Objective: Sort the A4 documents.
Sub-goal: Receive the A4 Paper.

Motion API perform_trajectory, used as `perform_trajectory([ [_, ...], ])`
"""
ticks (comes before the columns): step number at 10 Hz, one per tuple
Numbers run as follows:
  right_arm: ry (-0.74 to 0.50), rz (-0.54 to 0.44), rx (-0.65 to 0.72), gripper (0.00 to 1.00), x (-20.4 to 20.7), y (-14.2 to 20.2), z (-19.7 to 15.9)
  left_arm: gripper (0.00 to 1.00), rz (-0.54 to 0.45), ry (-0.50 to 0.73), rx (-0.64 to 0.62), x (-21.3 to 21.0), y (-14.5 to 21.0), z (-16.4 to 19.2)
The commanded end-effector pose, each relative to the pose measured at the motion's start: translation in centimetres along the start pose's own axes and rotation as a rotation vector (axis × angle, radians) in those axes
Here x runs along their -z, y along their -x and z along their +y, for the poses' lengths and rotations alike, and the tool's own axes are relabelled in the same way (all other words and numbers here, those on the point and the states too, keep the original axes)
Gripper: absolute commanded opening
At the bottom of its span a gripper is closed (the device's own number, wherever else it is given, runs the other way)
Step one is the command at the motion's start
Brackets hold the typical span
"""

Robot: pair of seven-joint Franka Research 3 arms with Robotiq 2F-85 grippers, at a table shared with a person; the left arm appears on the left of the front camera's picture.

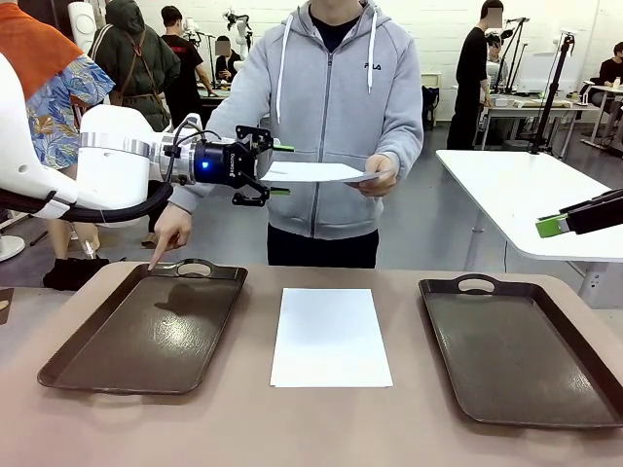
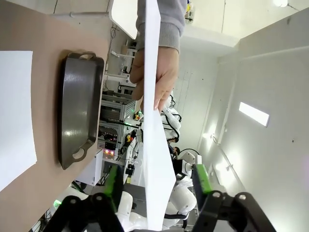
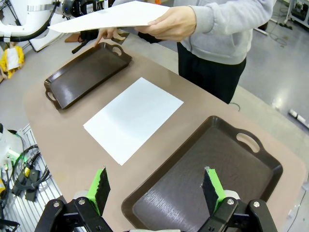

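A person across the table holds one A4 document (image 1: 316, 172) flat in one hand (image 1: 378, 177). My left gripper (image 1: 279, 170) is raised at that sheet's near edge, one finger above it and one below. In the left wrist view the sheet (image 2: 153, 145) runs edge-on between the green pads (image 2: 112, 186) with gaps on both sides, so the gripper (image 2: 157, 186) is open. A second A4 document (image 1: 329, 336) lies flat on the table between the trays. My right gripper (image 3: 157, 188) hangs open and empty above the right tray (image 3: 203, 174).
Two dark brown handled trays rest on the table, the left tray (image 1: 146, 331) and the right tray (image 1: 516, 355), both bare. The person's other hand (image 1: 170, 233) points a finger down at the left tray's far rim. A white table (image 1: 526, 195) stands behind on the right.
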State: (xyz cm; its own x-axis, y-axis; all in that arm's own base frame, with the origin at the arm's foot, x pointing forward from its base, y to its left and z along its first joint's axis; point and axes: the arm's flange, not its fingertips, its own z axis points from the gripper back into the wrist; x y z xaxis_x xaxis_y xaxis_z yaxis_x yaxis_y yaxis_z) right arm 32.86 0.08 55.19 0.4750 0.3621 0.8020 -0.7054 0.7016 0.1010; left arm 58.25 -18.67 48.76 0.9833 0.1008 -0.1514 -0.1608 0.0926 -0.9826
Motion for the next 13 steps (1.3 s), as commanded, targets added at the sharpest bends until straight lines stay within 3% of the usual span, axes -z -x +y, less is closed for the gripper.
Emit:
perform_trajectory([
  [1, -0.016, -0.003, -0.001, 1.00, 0.26, 0.06, -0.03, 0.60, -0.012, 0.019, 0.040, 0.63, -0.15, -0.35],
  [7, -0.016, -0.003, -0.001, 1.00, 0.26, 0.06, -0.03, 0.01, -0.019, 0.004, 0.068, 0.18, -0.18, -0.89],
  [13, -0.016, -0.003, -0.001, 1.00, 0.26, 0.06, -0.03, 0.00, -0.015, -0.007, 0.087, -0.04, 0.01, -0.92],
])
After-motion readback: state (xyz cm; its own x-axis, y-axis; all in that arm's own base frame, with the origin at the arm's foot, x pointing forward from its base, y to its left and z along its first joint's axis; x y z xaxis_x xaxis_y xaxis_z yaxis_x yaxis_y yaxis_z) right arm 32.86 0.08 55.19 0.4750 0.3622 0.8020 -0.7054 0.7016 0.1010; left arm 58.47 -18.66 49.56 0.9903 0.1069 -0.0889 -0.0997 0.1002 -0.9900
